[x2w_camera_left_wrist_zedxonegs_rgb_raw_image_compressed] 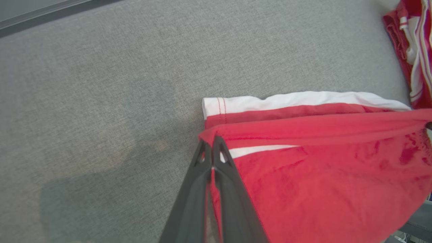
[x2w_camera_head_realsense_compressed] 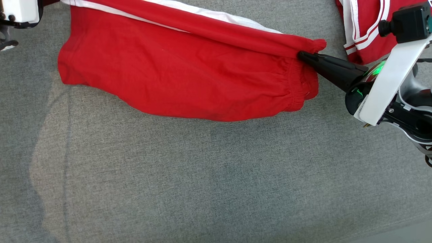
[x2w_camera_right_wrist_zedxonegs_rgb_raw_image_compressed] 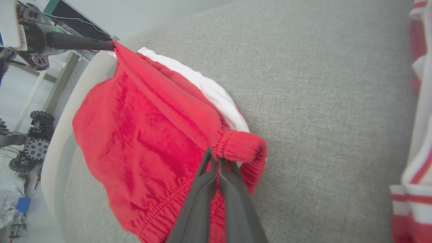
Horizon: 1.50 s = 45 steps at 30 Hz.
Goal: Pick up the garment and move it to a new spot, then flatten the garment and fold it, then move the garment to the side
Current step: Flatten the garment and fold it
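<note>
The garment [x2w_camera_head_realsense_compressed: 189, 77] is a pair of red shorts with a white side stripe, stretched across the grey cushion and partly lifted. My right gripper [x2w_camera_head_realsense_compressed: 302, 55] is shut on the elastic waistband at the garment's right end; the right wrist view has the same grip [x2w_camera_right_wrist_zedxonegs_rgb_raw_image_compressed: 216, 158] on the bunched waistband [x2w_camera_right_wrist_zedxonegs_rgb_raw_image_compressed: 239, 146]. In the left wrist view my left gripper [x2w_camera_left_wrist_zedxonegs_rgb_raw_image_compressed: 212, 141] is shut on the hem corner of the garment [x2w_camera_left_wrist_zedxonegs_rgb_raw_image_compressed: 303, 175]. The left gripper [x2w_camera_right_wrist_zedxonegs_rgb_raw_image_compressed: 109, 45] also appears at the far end in the right wrist view, pinching the red cloth.
A second red garment with white stripes [x2w_camera_head_realsense_compressed: 362, 27] lies at the upper right, close to my right arm. The grey cushion [x2w_camera_head_realsense_compressed: 202, 182] spreads wide below the shorts. Its far edge [x2w_camera_left_wrist_zedxonegs_rgb_raw_image_compressed: 40, 15] shows in the left wrist view.
</note>
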Available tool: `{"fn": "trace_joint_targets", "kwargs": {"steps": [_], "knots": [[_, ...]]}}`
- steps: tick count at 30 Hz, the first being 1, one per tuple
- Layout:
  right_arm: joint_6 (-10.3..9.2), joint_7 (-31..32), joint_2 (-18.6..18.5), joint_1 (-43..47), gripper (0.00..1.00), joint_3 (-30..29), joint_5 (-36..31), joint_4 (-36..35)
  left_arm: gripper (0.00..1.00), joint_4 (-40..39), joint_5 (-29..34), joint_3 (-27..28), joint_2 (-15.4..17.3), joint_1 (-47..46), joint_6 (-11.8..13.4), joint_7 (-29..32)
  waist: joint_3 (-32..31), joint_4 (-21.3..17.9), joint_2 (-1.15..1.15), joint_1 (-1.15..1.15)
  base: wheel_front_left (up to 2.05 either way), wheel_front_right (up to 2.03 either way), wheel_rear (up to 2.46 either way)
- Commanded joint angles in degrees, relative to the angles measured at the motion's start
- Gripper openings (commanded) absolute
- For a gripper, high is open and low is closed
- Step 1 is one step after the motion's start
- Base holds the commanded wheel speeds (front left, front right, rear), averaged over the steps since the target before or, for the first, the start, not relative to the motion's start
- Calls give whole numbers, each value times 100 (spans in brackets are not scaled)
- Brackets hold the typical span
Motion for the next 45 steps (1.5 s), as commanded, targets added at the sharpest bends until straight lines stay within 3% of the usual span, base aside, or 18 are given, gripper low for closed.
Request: {"fn": "trace_joint_targets", "kwargs": {"steps": [1,4,5,6,7,8,9,10,17,28,39,45], "knots": [[3,-20,-27,96,0,-46,13,52,0,53,24,8,18,-89,-35,-33,2,0,0,0,0,0,0],[3,-7,33,96,0,-52,-18,58,0,117,42,-3,-47,-108,-69,-81,3,-7,0,0,0,0,0],[3,-13,59,99,1,-53,-34,61,7,132,60,-1,-63,-120,-95,-116,-1,-11,0,0,0,0,0],[3,-24,84,101,22,-51,-49,64,41,152,67,-3,-82,-122,-100,-148,-7,-16,0,0,0,0,0],[3,-31,108,106,32,-46,-61,70,64,172,52,-13,-104,-109,-136,-147,-16,-20,0,0,0,0,0],[3,-44,129,104,51,-35,-77,69,100,191,37,-22,-122,-90,-154,-142,-27,-22,0,0,0,0,0],[3,-50,151,100,86,-26,-97,72,100,212,26,-28,-131,-69,-162,-138,-43,-25,0,0,0,0,0],[3,-51,171,103,100,-17,-110,72,100,235,15,-33,-143,-45,-181,-140,-65,-28,0,0,0,0,0],[4,-119,253,162,100,51,-206,89,100,333,-14,-63,-201,108,-289,-225,-283,-25,0,0,0,0,0],[4,-540,51,629,100,-21,-187,22,100,327,-153,-161,-134,734,-484,-346,-892,-20,0,0,0,0,0],[4,-1257,-165,1169,100,-258,-467,-63,100,766,-224,-92,111,1227,-132,-509,-857,-356,0,0,0,0,0],[3,-1452,-125,1384,100,-375,-531,-131,100,1002,-407,-42,152,1271,14,-294,-749,-574,0,0,0,0,0]]}}
